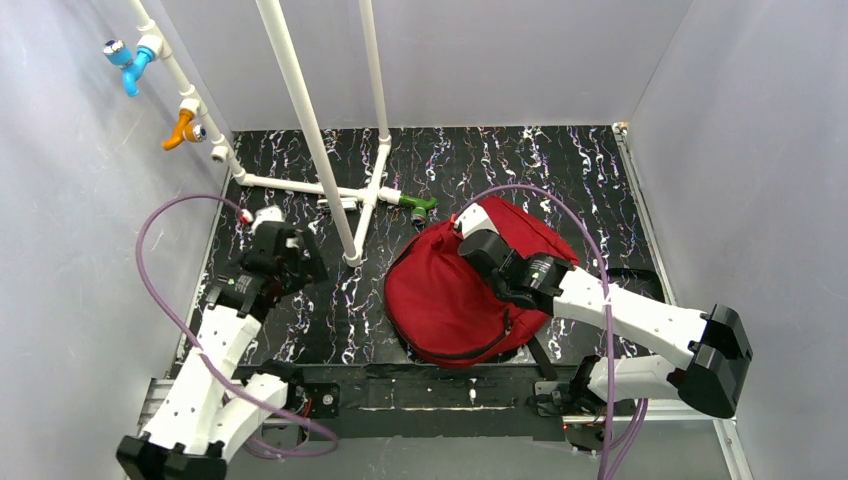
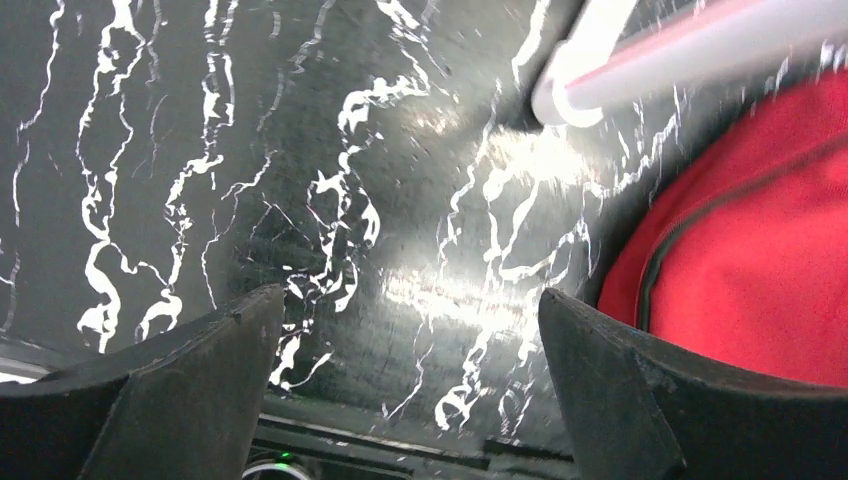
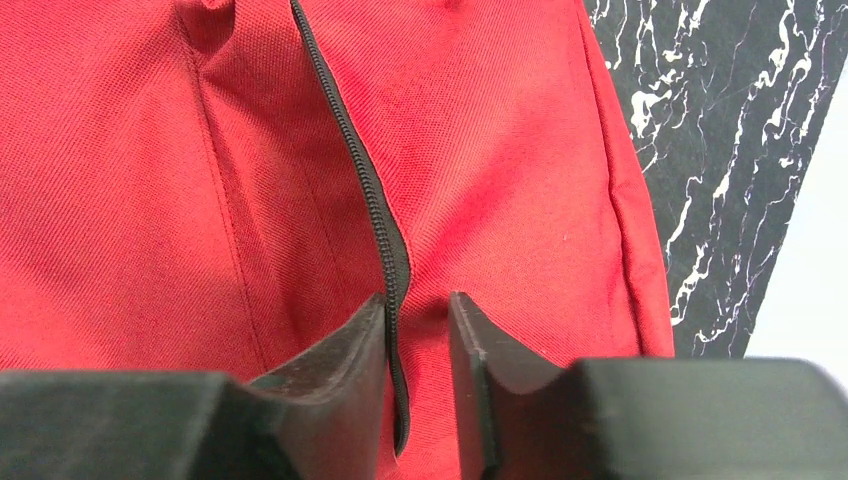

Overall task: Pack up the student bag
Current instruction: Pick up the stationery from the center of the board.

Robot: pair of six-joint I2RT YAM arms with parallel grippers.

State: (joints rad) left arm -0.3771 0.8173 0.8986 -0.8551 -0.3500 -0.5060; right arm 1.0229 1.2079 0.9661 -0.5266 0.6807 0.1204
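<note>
The student bag (image 1: 440, 290) is a large dark-red backpack lying on the black marbled table, right of centre. My right gripper (image 1: 478, 245) is down on its upper part. In the right wrist view the jaws (image 3: 418, 305) stand nearly closed, pinching a fold of the red fabric (image 3: 480, 150) with the black zipper (image 3: 360, 170) edge running between them. My left gripper (image 1: 285, 255) hovers over bare table left of the bag, open and empty. The left wrist view (image 2: 410, 300) shows the bag's edge (image 2: 760, 250) at the right.
A white pipe frame (image 1: 340, 190) stands on the table behind and left of the bag, with a green fitting (image 1: 420, 205) near the bag's top. Its foot shows in the left wrist view (image 2: 680, 40). Orange (image 1: 183, 128) and blue (image 1: 128, 65) valves hang at the upper left. Grey walls enclose the table.
</note>
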